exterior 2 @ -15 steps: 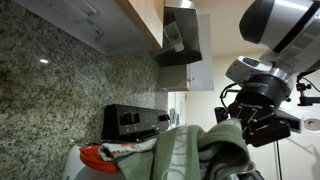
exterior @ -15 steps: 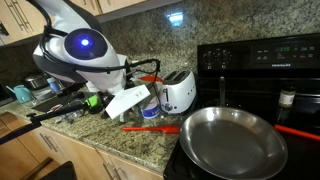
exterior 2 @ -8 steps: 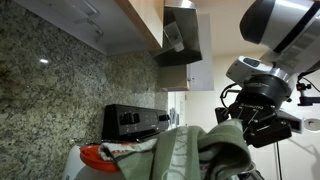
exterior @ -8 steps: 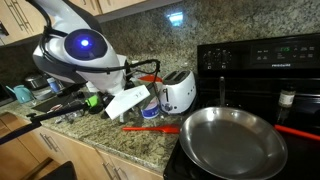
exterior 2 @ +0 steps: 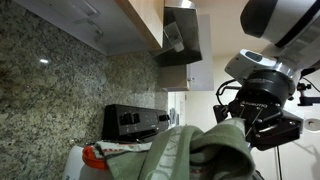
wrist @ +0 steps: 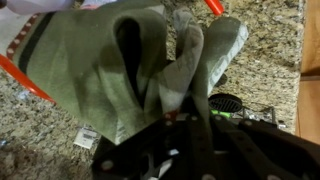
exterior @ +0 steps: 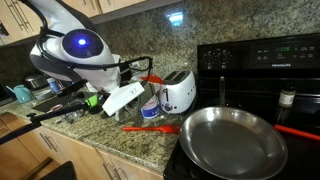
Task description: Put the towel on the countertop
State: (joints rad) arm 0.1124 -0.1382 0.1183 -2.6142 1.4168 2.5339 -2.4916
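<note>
Gripper (wrist: 185, 122): apparently clamping tight on bunched folds of green towel (wrist: 100, 70), holding it draped above granite countertop (wrist: 270, 60) and overlapping red-handled utensil (wrist: 25, 82). Step in hand, seemingly: carrying toward set-down. Next, probably: lowering onto bare stone beside utensil, parting jaws fully, withdrawing upward without dragging cloth.

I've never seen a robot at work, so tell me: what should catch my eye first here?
The green towel, bunched in the gripper above the granite countertop in the wrist view. In an exterior view, the arm's glowing blue light stands out at picture left, and a steel frying pan sits on the black stove.
</note>
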